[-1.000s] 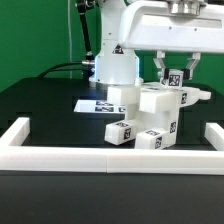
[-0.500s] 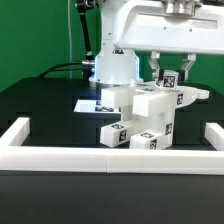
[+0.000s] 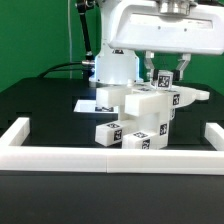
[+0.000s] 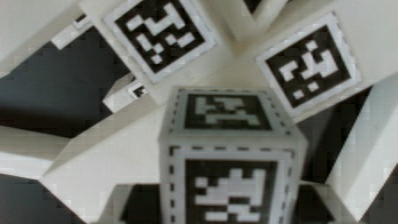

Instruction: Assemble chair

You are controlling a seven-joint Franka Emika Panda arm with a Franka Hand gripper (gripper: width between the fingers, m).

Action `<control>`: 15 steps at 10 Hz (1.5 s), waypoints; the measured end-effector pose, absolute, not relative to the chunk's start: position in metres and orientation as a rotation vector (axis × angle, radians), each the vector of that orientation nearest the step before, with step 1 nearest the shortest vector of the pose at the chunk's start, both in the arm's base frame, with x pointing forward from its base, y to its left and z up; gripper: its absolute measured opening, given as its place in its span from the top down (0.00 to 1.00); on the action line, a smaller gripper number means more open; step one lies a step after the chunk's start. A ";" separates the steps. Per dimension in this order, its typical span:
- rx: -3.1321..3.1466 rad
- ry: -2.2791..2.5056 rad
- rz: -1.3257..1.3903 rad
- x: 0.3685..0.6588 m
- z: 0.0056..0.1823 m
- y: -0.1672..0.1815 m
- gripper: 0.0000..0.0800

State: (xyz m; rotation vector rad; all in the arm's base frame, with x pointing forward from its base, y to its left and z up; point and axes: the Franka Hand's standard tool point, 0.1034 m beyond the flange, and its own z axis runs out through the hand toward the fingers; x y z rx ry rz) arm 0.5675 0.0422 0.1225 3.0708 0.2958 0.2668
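The partly joined white chair (image 3: 140, 112), made of blocky parts with black-and-white tags, sits at the middle of the black table. It leans over, with one tagged leg (image 3: 110, 131) sticking out toward the exterior view's left. My gripper (image 3: 166, 70) comes down from above and is shut on a tagged upper block (image 3: 165, 80) of the chair. In the wrist view that block (image 4: 228, 150) fills the space between my dark fingers (image 4: 139, 198). Other tagged chair panels (image 4: 302, 62) spread out beyond it.
A long white border rail (image 3: 110, 158) runs along the table's front, with raised ends at both sides. The marker board (image 3: 92, 104) lies flat behind the chair. The arm's white base (image 3: 115, 65) stands at the back.
The gripper has moved slightly toward the exterior view's left, still holding the chair. The chair's lower leg has shifted slightly to the left with the gripper and the whole piece has kept its pose.
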 end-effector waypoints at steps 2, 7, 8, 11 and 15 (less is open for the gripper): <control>3.073 0.281 0.267 0.568 0.123 0.042 0.64; 3.109 -0.131 0.276 0.567 0.122 0.043 0.64; 3.109 -0.216 0.277 0.567 0.122 0.043 0.64; 3.096 -0.523 0.278 0.567 0.122 0.043 0.64; 3.042 -0.887 0.273 0.567 0.122 0.045 0.64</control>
